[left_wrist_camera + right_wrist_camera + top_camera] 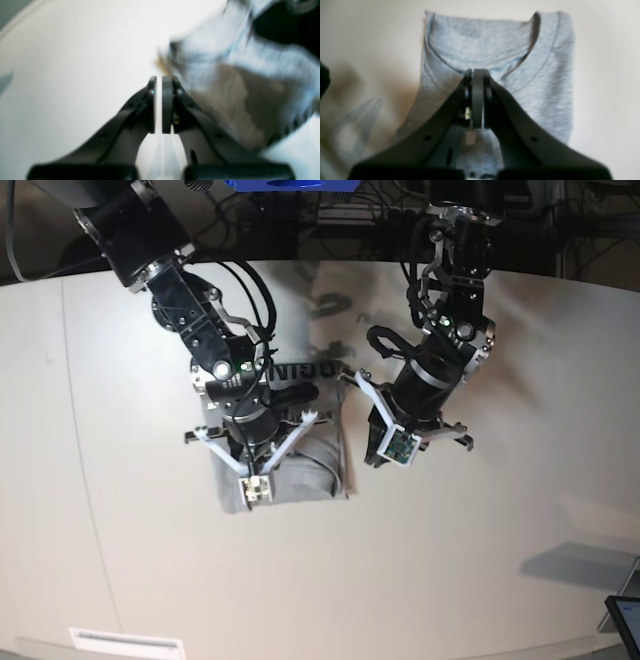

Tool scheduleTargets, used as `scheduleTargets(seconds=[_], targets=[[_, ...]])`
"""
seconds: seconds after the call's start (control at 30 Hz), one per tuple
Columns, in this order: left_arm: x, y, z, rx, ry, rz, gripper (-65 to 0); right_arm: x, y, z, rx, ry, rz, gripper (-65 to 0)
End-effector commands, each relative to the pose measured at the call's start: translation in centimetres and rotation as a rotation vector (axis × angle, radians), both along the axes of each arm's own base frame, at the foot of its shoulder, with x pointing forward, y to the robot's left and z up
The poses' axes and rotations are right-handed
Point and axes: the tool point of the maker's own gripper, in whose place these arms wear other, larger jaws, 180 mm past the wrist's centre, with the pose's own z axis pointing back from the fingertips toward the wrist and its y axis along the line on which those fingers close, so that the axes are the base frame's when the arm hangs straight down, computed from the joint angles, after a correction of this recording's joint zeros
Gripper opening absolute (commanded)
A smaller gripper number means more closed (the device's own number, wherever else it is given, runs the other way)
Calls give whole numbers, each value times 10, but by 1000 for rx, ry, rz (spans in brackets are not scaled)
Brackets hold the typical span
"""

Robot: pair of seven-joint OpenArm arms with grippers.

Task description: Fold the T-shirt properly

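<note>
Base view: the T-shirt lies folded compact on the worktop; right gripper and left gripper, jaws together, empty. Folding looks nearly finished; next, arms clear.

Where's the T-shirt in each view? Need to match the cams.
Left wrist: T-shirt, blurred, fills the upper right, beside the left gripper.
Right wrist: centre frame, folded, collar toward the top, behind the shut right gripper.
Base: left of centre, under the right arm.
Shared landmark: the white table.
</note>
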Motion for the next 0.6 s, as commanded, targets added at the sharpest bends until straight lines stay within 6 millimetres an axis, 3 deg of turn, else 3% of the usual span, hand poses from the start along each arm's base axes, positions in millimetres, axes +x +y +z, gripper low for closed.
scheduleTargets(seconds=[0.0,0.1,0.33,0.47,0.57], targets=[[7,-1,14,-20,-50,4,-615,8,-1,14,11,-46,-11,-650],[6,-3,18,-21,-62,4,-615,1,-12,9,0,-44,-23,-650],[-24,16,19,-19,-117,7,-615,-21,-55,38,25,-163,-91,-650],[-54,24,21,-93,-229,-15,-615,-39,-79,40,-30,-342,-86,-650],[-77,32,23,-119,-284,-29,-615,-57,-87,57,-132,-547,-65,-650]])
